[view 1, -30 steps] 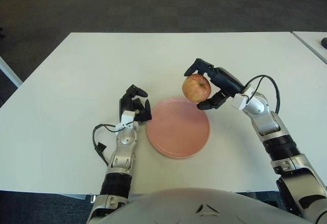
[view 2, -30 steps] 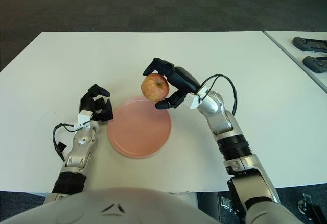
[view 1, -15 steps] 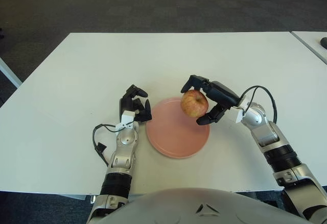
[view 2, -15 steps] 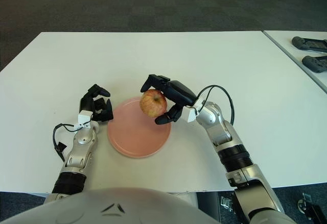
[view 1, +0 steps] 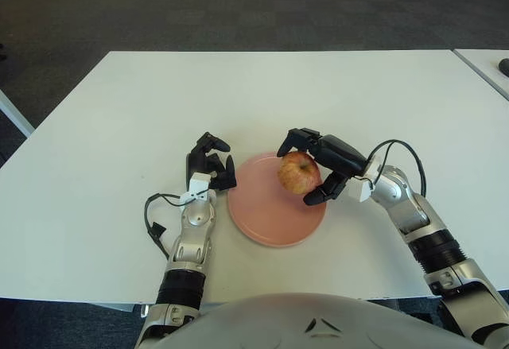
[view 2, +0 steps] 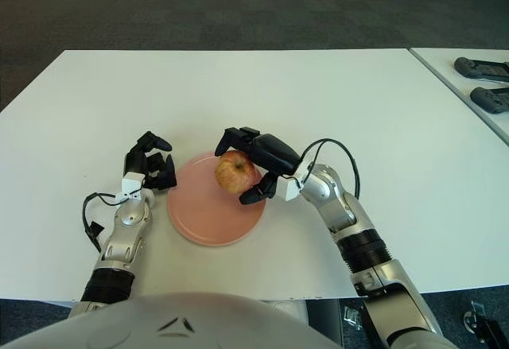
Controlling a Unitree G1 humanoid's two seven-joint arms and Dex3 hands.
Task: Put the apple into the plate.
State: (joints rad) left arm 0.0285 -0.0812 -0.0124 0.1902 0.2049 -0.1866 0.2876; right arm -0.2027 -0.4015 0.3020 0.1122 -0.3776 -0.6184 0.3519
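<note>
Both head-mounted eyes looked forward and down at the white table (view 1: pixel 119 126) from above its near edge, side by side, sharing almost the whole tabletop.

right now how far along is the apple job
Done: the apple is grasped and over the plate. In hand: the right hand grips it at the plate's far right part. Left: set it down, let go. The left hand shows left of the plate.
</note>
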